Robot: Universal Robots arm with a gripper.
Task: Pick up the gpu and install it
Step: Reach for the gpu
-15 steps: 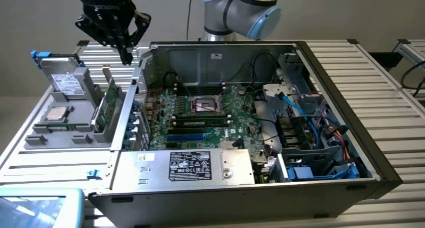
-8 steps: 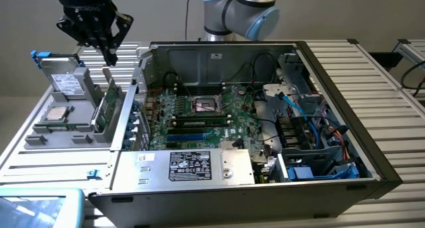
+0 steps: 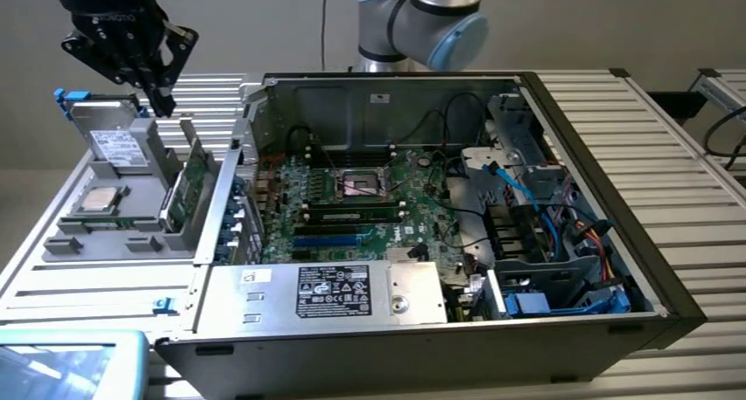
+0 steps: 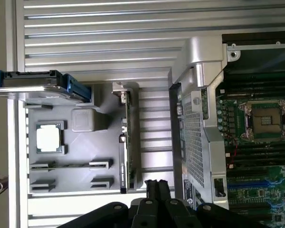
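Standing green rectangular gpu [image 4: 126, 142]: set edgewise in grey slotted tray [image 4: 80, 147], presumably so its top edge is presented.
Black fingers [image 3: 161, 99]: shut, empty, poised near gpu's upper edge.

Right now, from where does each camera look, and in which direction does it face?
Exterior view: sits off the arm, high above the table, looking down into the open computer case; the arm and the shut gripper show.
Wrist view: sits on the wrist, looking straight down on the grey tray beside the case; the gripper's fingers show.
Shared: the tray, the gpu standing on edge in it, the processor socket.
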